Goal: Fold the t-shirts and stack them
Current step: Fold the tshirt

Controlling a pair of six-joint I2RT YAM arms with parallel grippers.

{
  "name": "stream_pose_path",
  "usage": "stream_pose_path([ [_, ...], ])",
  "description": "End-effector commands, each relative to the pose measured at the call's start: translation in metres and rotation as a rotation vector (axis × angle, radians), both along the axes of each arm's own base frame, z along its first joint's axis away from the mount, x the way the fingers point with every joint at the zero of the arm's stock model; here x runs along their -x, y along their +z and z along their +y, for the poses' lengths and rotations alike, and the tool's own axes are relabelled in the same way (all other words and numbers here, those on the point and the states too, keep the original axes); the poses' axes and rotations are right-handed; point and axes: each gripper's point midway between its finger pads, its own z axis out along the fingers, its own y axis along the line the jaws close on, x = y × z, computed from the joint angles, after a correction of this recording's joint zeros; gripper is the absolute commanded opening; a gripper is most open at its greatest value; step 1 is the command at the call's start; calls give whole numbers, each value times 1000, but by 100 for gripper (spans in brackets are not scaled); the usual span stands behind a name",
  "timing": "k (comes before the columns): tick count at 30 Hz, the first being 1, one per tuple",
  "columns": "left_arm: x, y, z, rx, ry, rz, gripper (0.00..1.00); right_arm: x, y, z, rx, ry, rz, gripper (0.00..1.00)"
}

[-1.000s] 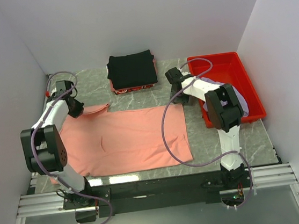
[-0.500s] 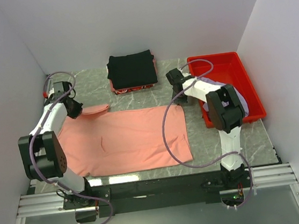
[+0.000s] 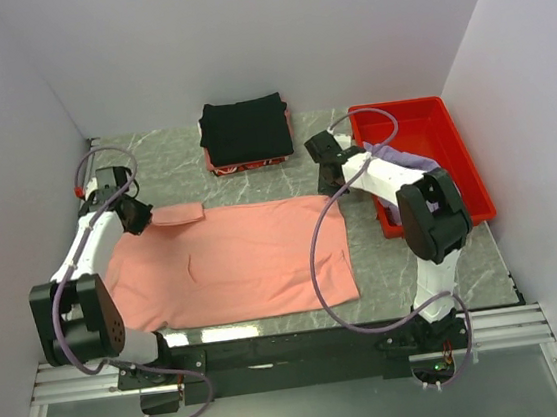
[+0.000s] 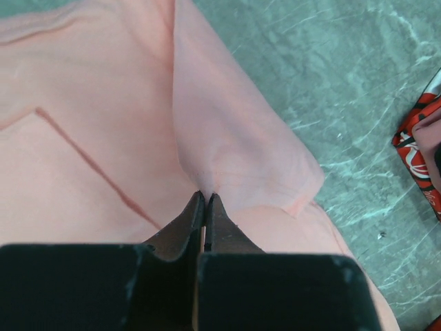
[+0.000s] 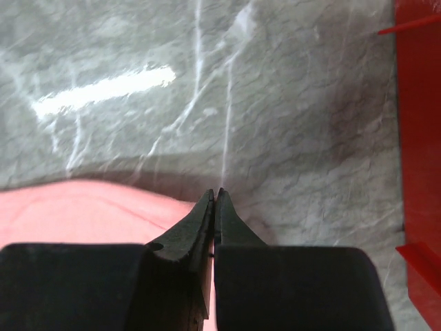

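Left pincer point(image 4: 206, 196) low on salmon-pink t-shirt point(image 4: 96, 172)

At least four t-shirts, one salmon-pink t-shirt point(image 3: 234, 259) at centre, one black t-shirt point(image 3: 243, 129) at 12 o'clock on top of a red patterned one, one lavender t-shirt point(image 3: 409, 159) at 2 o'clock, one red tray point(image 3: 472, 174), two pincers, left pincer point(image 3: 138, 214), right pincer point(image 3: 331, 188)

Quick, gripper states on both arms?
Left gripper: closed, pinching the pink shirt at its sleeve.
Right gripper: closed at the shirt's edge; whether it grips cloth cannot be told.
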Motion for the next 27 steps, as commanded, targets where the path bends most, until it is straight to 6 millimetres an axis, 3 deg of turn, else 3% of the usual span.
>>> stream_pose_path([
  [1, 12, 14, 5, 0, 51, -39, 1, 1, 26, 1, 38, 15, -80, 0],
  [10, 51, 23, 19, -15, 152, -60, 1, 20, 40, -2, 50, 52, -97, 0],
  [14, 73, 23, 14, 18, 192, -54, 1, 26, 45, -4, 49, 61, -106, 0],
  [27, 127, 52, 20, -2, 301, -133, 3, 37, 74, -14, 83, 89, -150, 0],
])
